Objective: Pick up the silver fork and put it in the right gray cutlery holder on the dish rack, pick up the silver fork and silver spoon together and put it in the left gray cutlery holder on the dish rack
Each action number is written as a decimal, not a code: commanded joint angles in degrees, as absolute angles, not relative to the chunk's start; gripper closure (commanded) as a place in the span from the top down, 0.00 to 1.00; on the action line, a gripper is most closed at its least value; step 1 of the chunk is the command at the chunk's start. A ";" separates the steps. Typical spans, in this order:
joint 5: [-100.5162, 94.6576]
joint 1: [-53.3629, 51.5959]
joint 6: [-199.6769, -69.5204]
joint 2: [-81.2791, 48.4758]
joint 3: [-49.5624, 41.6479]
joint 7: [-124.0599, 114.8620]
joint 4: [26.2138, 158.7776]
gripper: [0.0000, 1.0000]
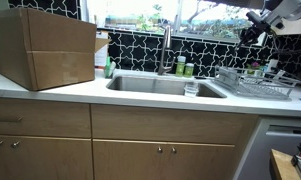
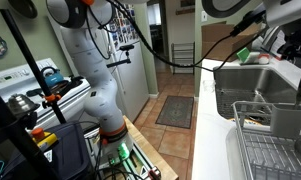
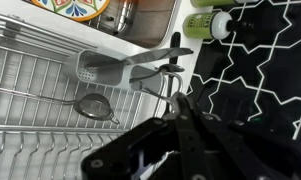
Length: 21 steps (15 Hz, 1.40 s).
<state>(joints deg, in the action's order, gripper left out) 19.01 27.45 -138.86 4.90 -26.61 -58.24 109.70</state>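
The wire dish rack (image 1: 258, 86) stands on the counter beside the sink; it also shows in an exterior view (image 2: 270, 155) and in the wrist view (image 3: 30, 100). A gray cutlery holder (image 3: 105, 70) hangs on the rack's edge, with a darker gray part (image 3: 160, 57) next to it. My gripper (image 3: 176, 108) hovers well above the rack (image 1: 258, 30). Its fingers are shut on a thin silver utensil (image 3: 175, 60), seemingly the fork, which sticks out past the fingertips over the holder. The spoon cannot be made out.
A small metal strainer (image 3: 90, 103) lies in the rack. Green bottles (image 3: 205, 22) stand by the black tiled wall. The sink (image 1: 155, 84) with its faucet (image 1: 167, 48) is beside the rack. A large cardboard box (image 1: 45, 48) sits on the counter beyond the sink.
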 commanded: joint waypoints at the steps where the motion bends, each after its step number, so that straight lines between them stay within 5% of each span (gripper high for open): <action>1: 25.19 27.19 -138.94 1.05 -27.82 -52.40 107.07 0.01; 12: 27.02 28.55 -136.56 -6.96 -27.32 -50.10 102.73 0.01; 13: 27.01 28.61 -136.50 -7.49 -27.23 -50.36 102.46 0.05; 14: 26.79 28.65 -136.43 -7.93 -27.21 -50.74 102.23 0.30; 16: 26.88 28.81 -135.77 -8.52 -27.12 -51.06 101.55 0.33; 21: 26.38 28.91 -135.13 -8.31 -26.94 -49.52 100.28 0.71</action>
